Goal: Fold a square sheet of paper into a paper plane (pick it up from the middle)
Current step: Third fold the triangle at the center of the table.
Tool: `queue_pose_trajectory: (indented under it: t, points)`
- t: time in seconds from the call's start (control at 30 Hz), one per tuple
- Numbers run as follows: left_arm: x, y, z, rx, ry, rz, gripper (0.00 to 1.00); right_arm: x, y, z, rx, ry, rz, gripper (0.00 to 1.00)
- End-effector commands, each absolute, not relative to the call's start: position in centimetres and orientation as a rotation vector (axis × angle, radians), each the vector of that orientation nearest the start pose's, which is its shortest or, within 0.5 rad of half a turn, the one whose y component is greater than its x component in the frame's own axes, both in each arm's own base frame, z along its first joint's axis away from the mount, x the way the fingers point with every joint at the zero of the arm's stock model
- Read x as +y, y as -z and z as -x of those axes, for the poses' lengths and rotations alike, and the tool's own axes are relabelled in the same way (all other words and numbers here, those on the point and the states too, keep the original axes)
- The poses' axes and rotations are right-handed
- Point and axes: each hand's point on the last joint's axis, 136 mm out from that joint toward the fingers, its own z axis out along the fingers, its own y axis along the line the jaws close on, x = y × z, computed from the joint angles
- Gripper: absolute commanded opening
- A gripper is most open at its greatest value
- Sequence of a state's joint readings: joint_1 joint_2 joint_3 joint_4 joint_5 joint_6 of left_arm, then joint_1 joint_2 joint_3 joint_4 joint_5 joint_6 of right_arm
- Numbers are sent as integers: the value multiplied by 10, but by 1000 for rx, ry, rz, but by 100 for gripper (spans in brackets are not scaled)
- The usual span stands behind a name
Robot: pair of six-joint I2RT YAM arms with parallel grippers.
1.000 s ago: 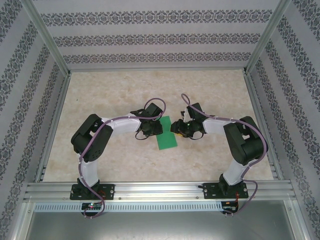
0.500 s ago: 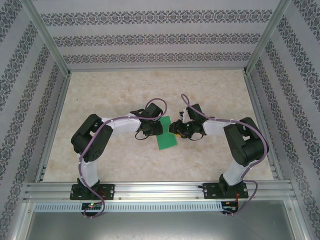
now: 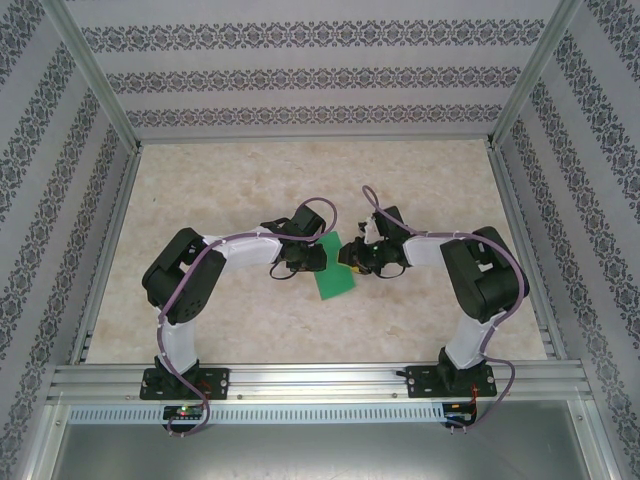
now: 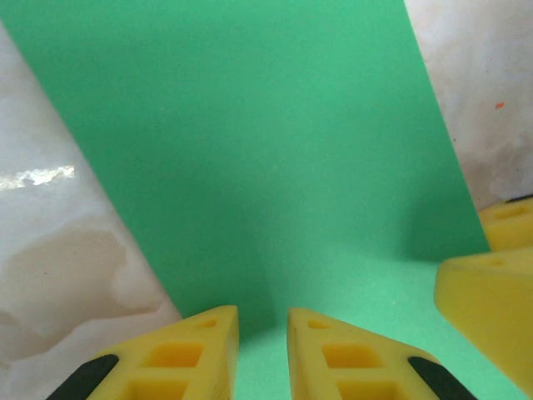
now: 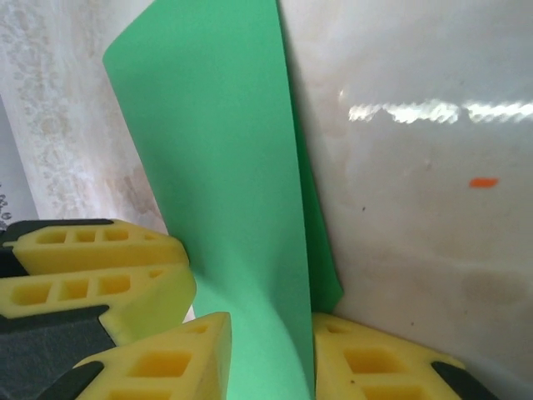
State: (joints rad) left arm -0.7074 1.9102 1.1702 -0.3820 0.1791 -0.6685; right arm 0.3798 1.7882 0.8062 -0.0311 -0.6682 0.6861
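Green paper (image 3: 334, 276) lies on the desk (image 3: 430, 190), one flap standing between the right hand's (image 5: 271, 333) parted jaws; whether the left hand (image 4: 262, 321) pinches it I cannot tell, so close squarely on the fold.

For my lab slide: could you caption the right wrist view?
The square sheet of paper curls up between the yellow fingers of the right gripper, over the marbled table.

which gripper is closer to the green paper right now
Right. The right gripper has a raised edge of the green paper between its fingers; the left gripper hovers over its flat part, contact unclear.
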Motion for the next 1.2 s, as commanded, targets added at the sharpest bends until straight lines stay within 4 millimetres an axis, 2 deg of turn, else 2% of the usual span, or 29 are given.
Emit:
queue_pose_trajectory:
  t: [0.0,0.17,0.33,0.47,0.57,0.7,0.8,1.0,1.17]
  points:
    - [-314,-26,-313,2817,646,-187,24,242,-33,-321,2703,-1268,-96,24]
    - [-318,-42,-313,2769,690,-232,27,242,-35,-321,2694,-1292,-98,14]
    - [-319,-73,-309,2680,697,-273,40,238,-40,-319,2678,-1280,-188,6]
    - [-325,-93,-291,2618,644,-396,47,231,-44,-316,2659,-1235,-292,6]
    - [-335,-102,-268,2575,598,-533,50,230,-45,-314,2643,-1208,-359,5]
    - [-351,-100,-236,2520,519,-711,54,231,-42,-313,2652,-1187,-413,5]
    - [-361,-92,-223,2490,474,-789,56,232,-40,-314,2651,-1193,-435,5]
    - [-362,-75,-222,2455,294,-867,59,236,-37,-314,2666,-1197,-434,6]
    - [-374,-63,-220,2427,172,-978,60,239,-35,-315,2673,-1205,-428,6]
